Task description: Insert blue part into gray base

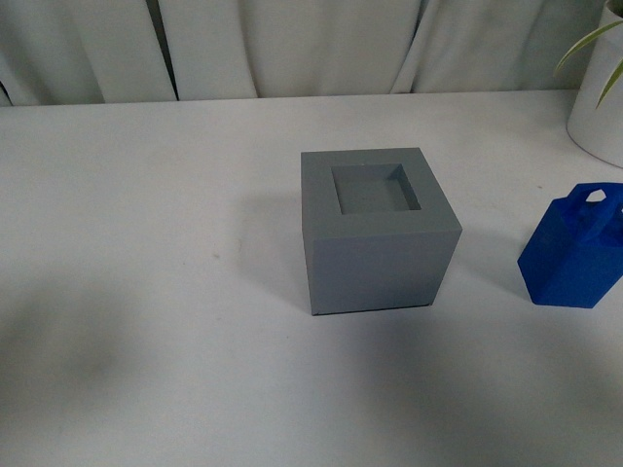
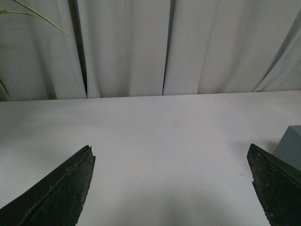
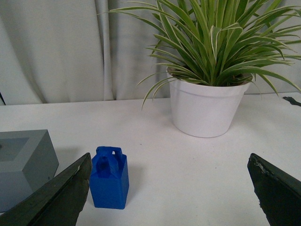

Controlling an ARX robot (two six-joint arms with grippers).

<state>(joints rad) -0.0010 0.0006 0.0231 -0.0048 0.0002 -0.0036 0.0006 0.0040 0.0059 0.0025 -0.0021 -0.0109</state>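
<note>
The gray base (image 1: 378,229) stands in the middle of the white table, its square recess facing up and empty. The blue part (image 1: 576,245) stands upright on the table to the right of it, apart from it, loop handle on top. Neither arm shows in the front view. In the right wrist view my right gripper (image 3: 169,162) is open and empty, with the blue part (image 3: 109,178) beside one of its fingers (image 3: 56,197) and the gray base (image 3: 23,165) past it. My left gripper (image 2: 170,153) is open and empty over bare table; a corner of the gray base (image 2: 290,147) shows by one finger.
A white pot with a striped green plant (image 3: 210,106) stands at the table's back right, behind the blue part; its pot edge (image 1: 599,107) shows in the front view. Pale curtains (image 1: 292,44) hang behind the table's far edge.
</note>
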